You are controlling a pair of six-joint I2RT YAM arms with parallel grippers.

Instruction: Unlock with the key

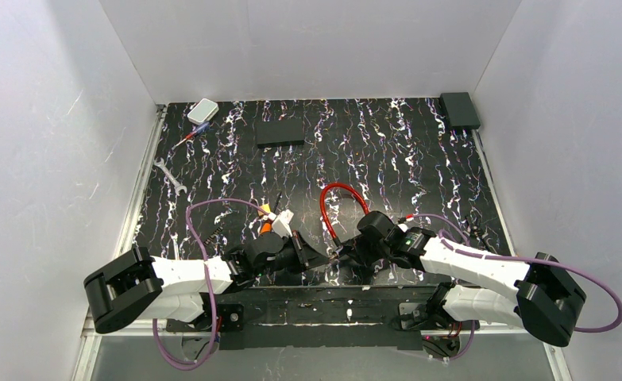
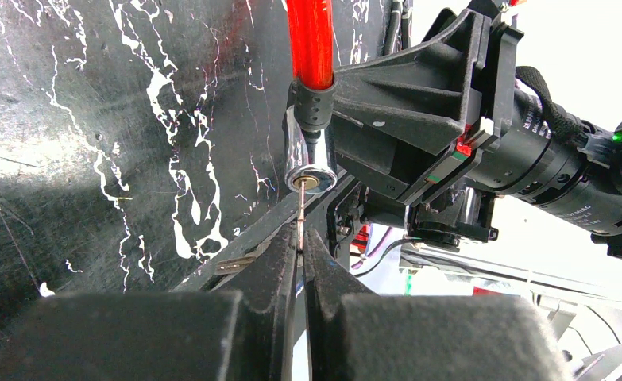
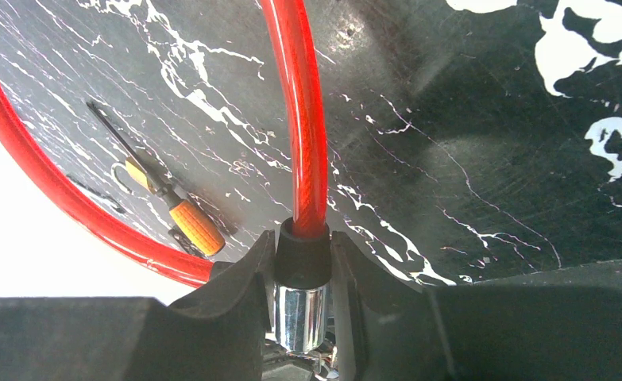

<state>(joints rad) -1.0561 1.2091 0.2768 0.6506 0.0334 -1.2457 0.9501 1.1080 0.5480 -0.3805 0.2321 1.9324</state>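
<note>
1. Left gripper [image 2: 300,246] pinched narrow on thin flat metal key [image 2: 301,208], tip at keyhole of chrome lock barrel [image 2: 309,155].
2. Right gripper [image 3: 302,274] clamps that barrel at its black collar; red cable [image 3: 303,119] loops away.
3. Orange-handled slim tool [image 3: 195,226] lies beside the cable.

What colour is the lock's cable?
Glossy red plastic-sheathed cable; shows best in right wrist view.

No text, label, brand, number or sign can be read in any of the three views. A few faint pale marks are seen on the black motor housing [image 2: 546,151] of the right arm in the left wrist view, but they are too small to be made out.
</note>
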